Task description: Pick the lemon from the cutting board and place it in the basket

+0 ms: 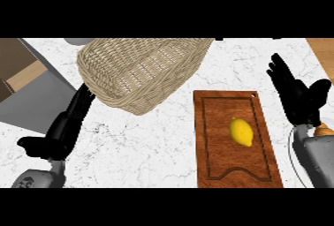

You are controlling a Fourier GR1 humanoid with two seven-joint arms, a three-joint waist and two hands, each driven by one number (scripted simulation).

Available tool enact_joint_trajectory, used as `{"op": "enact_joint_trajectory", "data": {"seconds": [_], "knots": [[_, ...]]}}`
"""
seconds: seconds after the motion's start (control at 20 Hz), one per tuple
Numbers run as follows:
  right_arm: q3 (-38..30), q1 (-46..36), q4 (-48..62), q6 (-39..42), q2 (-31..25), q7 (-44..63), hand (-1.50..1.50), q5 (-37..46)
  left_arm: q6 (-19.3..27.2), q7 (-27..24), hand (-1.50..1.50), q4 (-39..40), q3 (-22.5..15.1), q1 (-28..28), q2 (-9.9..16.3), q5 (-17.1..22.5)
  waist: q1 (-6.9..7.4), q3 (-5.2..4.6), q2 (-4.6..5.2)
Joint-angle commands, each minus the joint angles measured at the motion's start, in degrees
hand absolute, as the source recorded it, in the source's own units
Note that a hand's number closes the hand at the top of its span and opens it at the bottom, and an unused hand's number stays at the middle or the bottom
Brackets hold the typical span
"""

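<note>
— Where's the lemon [241,131] sitting?

— On the wooden cutting board [212,145], about the middle of it, nothing touching it; the board lies on the marble tabletop [150,145], just right of the wicker basket [140,70].

— And the hands?

— The right hand [297,95] is up beside the board's right edge, fingers straight and released, holding nothing; the left hand [65,126] is at the basket's lower left, fingers stretched toward its rim, released too.

Wicker basket [140,70] top rim cut off by upper band; its near edge hides left hand [65,128] fingertips; cutting board [215,132] bottom end cut off too
</note>
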Motion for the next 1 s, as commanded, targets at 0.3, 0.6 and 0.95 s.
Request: {"op": "enact_joint_trajectory", "data": {"seconds": [0.3,0.6,0.95], "knots": [[-3.81,-1.18,-5.69,-0.18,16.86,-8.7,1.5,-14.49,2.19,0.8,0.0,0.31,2.51,-3.31,6.2,-6.13,-2.69,1.63,-2.05],[30.17,4.08,-16.64,6.0,21.88,-2.12,-1.5,4.4,0.5,4.11,0.0,2.75,5.22,-9.23,10.24,-7.96,0.01,-1.25,-1.43],[25.0,-12.31,-19.41,4.79,5.66,14.92,-1.5,23.54,1.39,4.47,0.0,1.28,3.46,-6.68,8.84,-8.94,-0.39,-1.55,-2.06]]}}
